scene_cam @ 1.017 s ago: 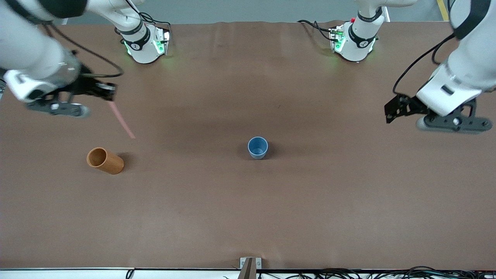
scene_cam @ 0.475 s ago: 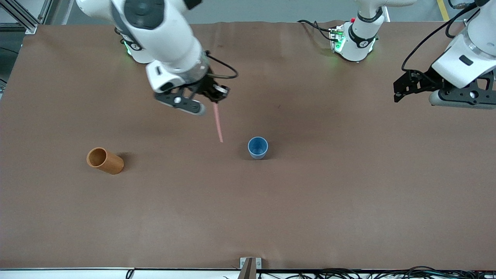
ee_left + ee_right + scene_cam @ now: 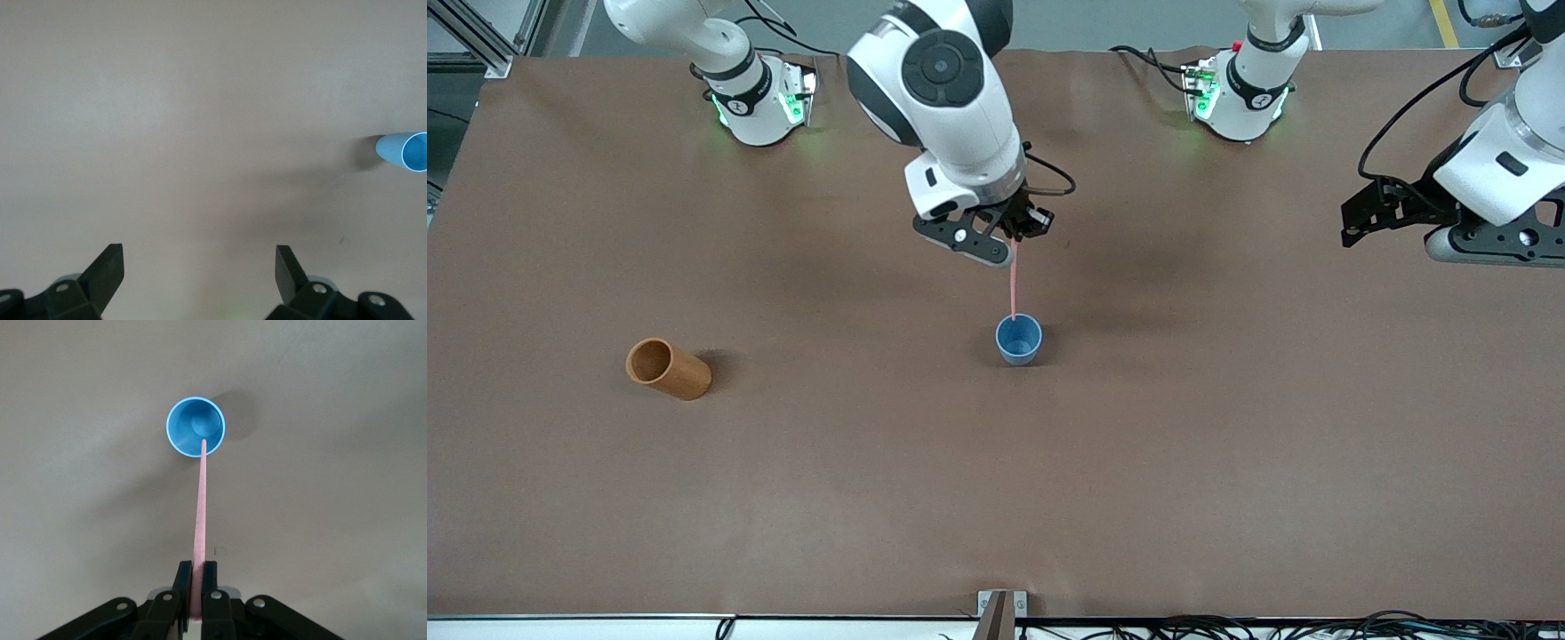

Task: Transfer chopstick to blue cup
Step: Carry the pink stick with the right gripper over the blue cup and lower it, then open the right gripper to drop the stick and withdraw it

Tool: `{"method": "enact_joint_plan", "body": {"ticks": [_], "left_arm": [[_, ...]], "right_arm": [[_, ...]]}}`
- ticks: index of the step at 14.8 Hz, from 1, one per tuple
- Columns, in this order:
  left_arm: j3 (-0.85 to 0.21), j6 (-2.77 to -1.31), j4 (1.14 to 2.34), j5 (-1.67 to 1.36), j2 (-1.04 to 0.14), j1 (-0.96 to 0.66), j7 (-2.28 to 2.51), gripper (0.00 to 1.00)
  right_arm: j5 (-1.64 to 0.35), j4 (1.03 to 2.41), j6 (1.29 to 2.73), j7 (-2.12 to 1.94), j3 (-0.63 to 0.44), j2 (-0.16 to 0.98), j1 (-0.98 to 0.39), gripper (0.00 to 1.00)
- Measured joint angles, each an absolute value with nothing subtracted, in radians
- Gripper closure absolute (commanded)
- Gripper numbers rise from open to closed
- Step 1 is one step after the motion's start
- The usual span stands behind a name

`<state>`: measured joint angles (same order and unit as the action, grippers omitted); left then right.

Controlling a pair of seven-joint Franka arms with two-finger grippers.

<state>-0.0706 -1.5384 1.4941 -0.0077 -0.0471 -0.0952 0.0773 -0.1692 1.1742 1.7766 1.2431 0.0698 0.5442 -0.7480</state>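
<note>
My right gripper [image 3: 1014, 238] [image 3: 197, 577] is shut on the top end of the pink chopstick [image 3: 1013, 289] [image 3: 199, 513]. The stick hangs nearly upright, and its lower tip is over the open mouth of the blue cup [image 3: 1018, 339] [image 3: 195, 427]. That cup stands upright in the middle of the table. My left gripper [image 3: 1360, 216] [image 3: 199, 263] waits open and empty over the left arm's end of the table, well away from the cup [image 3: 403, 151].
An orange-brown cylindrical cup [image 3: 668, 368] stands toward the right arm's end of the table, slightly nearer the front camera than the blue cup. A brown mat [image 3: 996, 480] covers the table. A small metal bracket [image 3: 1000, 606] sits at the front edge.
My right arm has swung from its own end of the table to the middle, carrying the chopstick until its tip is over the blue cup. The left gripper drifted slightly outward.
</note>
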Motion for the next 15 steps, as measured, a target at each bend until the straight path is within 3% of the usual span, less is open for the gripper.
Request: {"method": "enact_joint_plan", "body": {"ticks": [6, 9, 15], "left_arm": [[-0.071, -1.541, 1.489, -0.009, -0.048, -0.095, 0.077, 0.00], [-0.071, -1.543, 1.485, -0.013, -0.048, -0.095, 0.077, 0.00], [-0.071, -1.544, 1.484, -0.013, -0.054, -0.095, 0.077, 0.00]], "right_arm": [[-0.157, 1.174, 1.852, 1.243, 0.067, 0.594, -0.765, 0.93], [-0.156, 1.180, 1.931, 1.243, 0.067, 0.625, -0.768, 0.85], [-0.156, 1.193, 1.963, 1.241, 0.054, 0.640, -0.768, 0.45]]}}
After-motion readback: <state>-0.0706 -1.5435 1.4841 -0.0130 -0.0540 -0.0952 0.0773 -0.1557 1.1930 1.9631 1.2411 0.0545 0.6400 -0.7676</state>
